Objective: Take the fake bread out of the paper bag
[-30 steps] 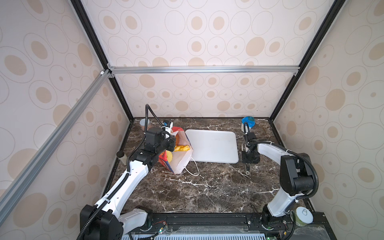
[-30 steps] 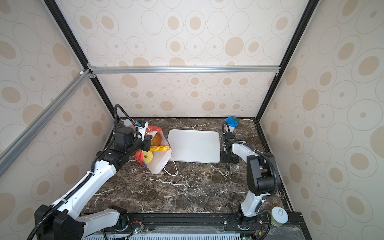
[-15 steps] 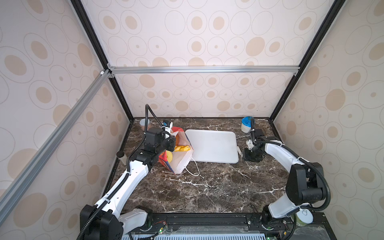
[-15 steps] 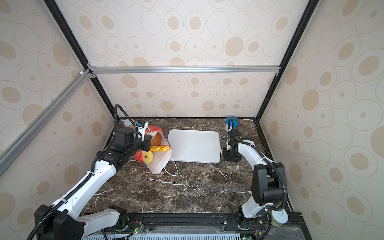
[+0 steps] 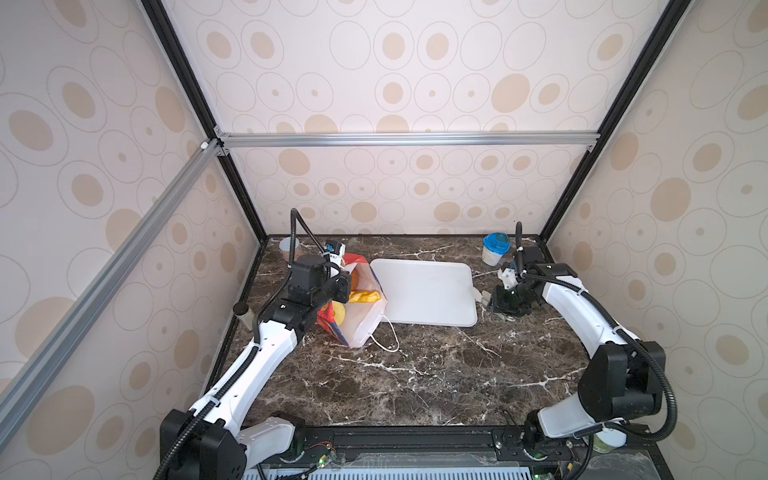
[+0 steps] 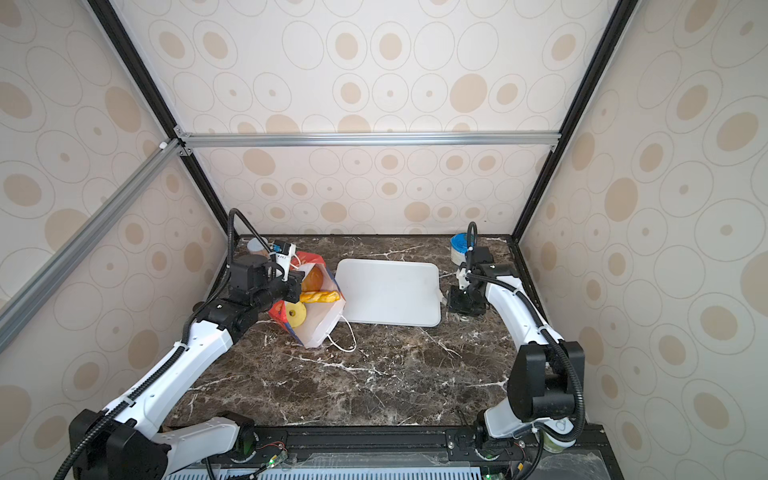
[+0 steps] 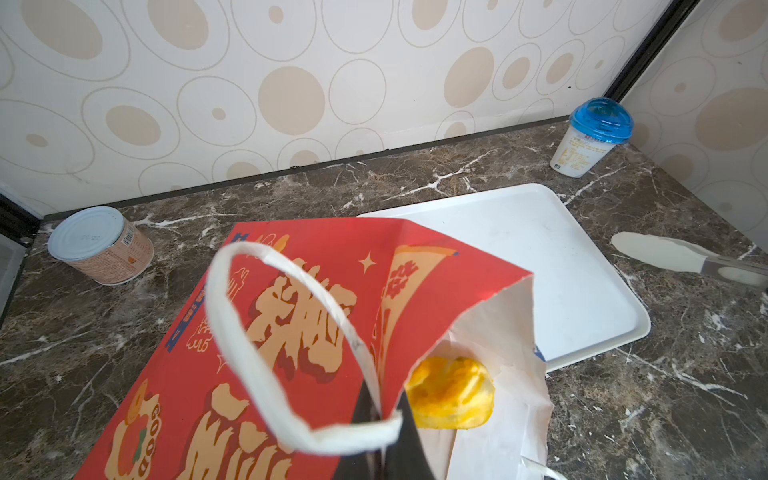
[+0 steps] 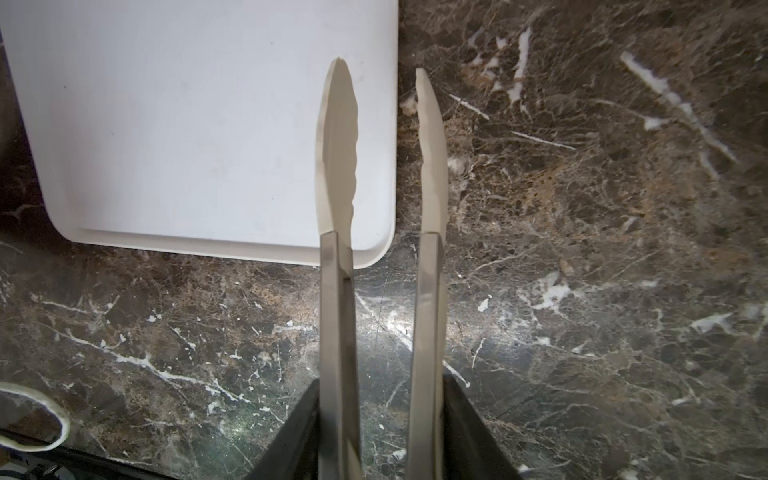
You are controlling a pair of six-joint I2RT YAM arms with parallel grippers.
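Observation:
The red paper bag [image 5: 360,320] [image 6: 318,332] leans tilted at the left of the marble table, its mouth facing up and right. My left gripper [image 5: 347,286] [image 6: 296,286] [image 7: 380,411] is shut on the bag's red rim beside a white string handle [image 7: 266,374]. Inside the bag show fake bread pieces: a twisted braid [image 5: 365,296] [image 6: 319,296], a yellow ring [image 5: 338,312] [image 6: 296,314] and a tan bun [image 6: 316,277]; the left wrist view shows one yellow piece [image 7: 451,392]. My right gripper [image 5: 505,301] [image 6: 462,301] [image 8: 382,415] is partly open around metal tongs [image 8: 338,166] with white tips, held apart over the tray's right edge.
A flat white tray [image 5: 424,291] [image 6: 388,291] [image 7: 540,257] [image 8: 187,124] lies between the bag and the right gripper. A blue-lidded cup [image 5: 494,248] [image 7: 594,137] stands at the back right, a tin can [image 5: 286,247] [image 7: 99,245] at the back left.
The right arm has swung its elbow outward and shifted the tongs slightly right and back beside the tray, squeezing them a little. The left gripper and the bag have not moved.

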